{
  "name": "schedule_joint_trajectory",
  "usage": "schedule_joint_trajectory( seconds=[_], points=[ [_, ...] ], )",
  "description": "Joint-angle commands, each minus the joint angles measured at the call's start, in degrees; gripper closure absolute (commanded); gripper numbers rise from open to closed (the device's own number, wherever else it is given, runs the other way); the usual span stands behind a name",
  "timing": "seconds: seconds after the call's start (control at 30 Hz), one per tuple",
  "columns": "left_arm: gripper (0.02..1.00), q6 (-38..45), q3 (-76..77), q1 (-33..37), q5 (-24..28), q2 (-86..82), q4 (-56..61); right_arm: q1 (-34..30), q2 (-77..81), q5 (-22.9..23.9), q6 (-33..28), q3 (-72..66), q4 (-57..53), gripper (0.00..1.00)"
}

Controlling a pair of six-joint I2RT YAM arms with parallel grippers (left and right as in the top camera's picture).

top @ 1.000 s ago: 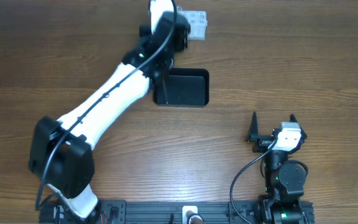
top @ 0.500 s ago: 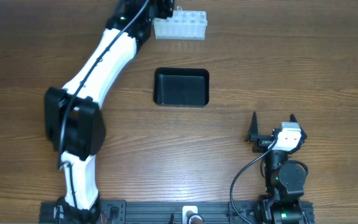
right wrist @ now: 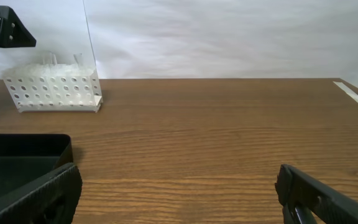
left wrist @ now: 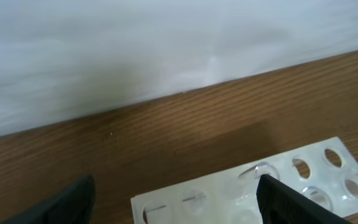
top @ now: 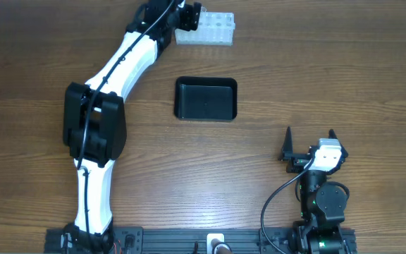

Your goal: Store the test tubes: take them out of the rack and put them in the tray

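On the wooden table (top: 330, 85) the left gripper (left wrist: 174, 186) hangs wide open over the rack (top: 206, 29), and a skewed descent could shove it rather than straddle a test tube (right wrist: 48, 60).

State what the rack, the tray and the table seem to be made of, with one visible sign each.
Rack: probably translucent white plastic, milky perforated walls. Tray: likely matte black plastic, no glare. Table: wood or wood-look laminate, visible grain.
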Motion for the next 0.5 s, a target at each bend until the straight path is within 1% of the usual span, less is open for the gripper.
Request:
schedule_joint_trajectory(
  seconds=[0.03, 0.5],
  points=[
    [0.189, 1.05, 1.57, 0.0, 2.23, 2.38, 1.4, -0.07, -0.42, 0.55, -0.39, -0.33, -0.15, 0.007],
    [0.189, 1.03, 1.57, -0.39, 3.52, 3.28, 2.14, -0.07, -0.42, 0.52, -0.42, -0.33, -0.15, 0.009]
  ],
)
